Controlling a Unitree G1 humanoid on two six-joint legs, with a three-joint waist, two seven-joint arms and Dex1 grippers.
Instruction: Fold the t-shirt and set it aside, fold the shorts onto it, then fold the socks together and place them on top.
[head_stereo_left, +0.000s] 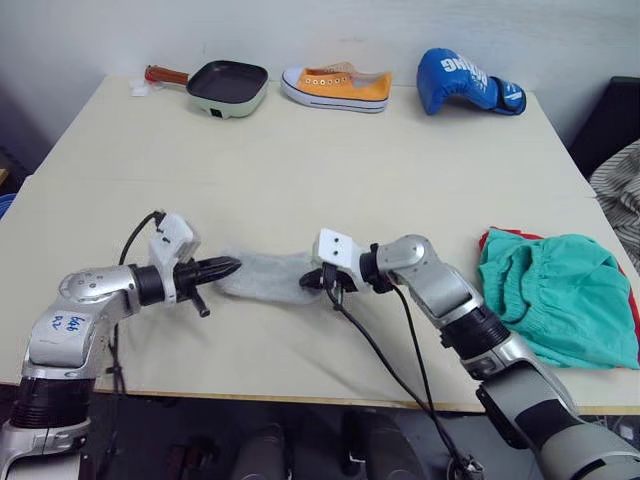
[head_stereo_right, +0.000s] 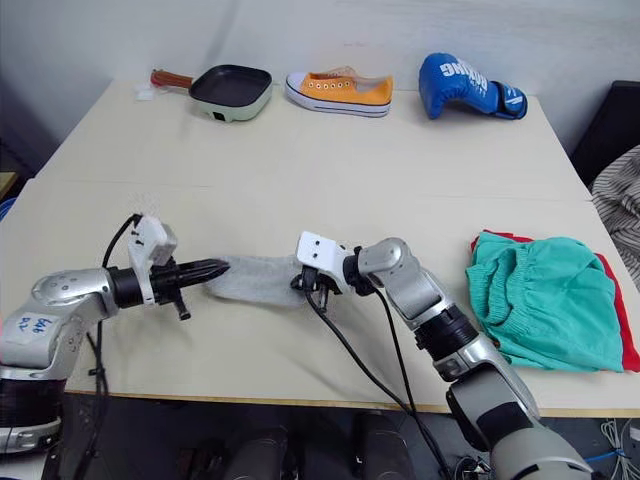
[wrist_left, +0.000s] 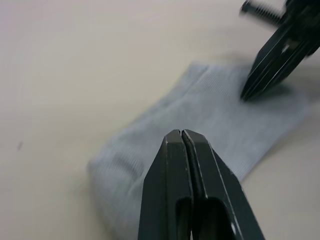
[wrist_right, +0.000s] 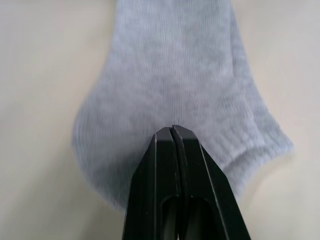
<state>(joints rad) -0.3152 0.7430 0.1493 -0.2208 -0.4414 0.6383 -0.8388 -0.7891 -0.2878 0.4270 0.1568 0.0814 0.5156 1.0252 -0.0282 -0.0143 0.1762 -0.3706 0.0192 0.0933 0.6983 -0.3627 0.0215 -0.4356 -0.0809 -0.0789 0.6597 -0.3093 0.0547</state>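
Grey sock fabric is lying flat at the lower middle of the frame: the socks (head_stereo_left: 262, 277) are resting on the cream bench (head_stereo_left: 330, 160) between the two hands. The left hand (head_stereo_left: 228, 267) is moving its closed fingers just above the socks' left end, with nothing pinched between them. The right hand (head_stereo_left: 312, 281) is at the right end, fingers shut tight and tips touching the fabric. At the right edge of the frame the teal-green shorts (head_stereo_left: 558, 296) are sitting bunched on the red t-shirt (head_stereo_left: 495, 236), of which a thin strip is peeking out. Along the upper edge of the frame a small pan (head_stereo_left: 228, 88), an orange sneaker (head_stereo_left: 336, 87) and a blue boxing glove (head_stereo_left: 466, 82) are standing in a row.
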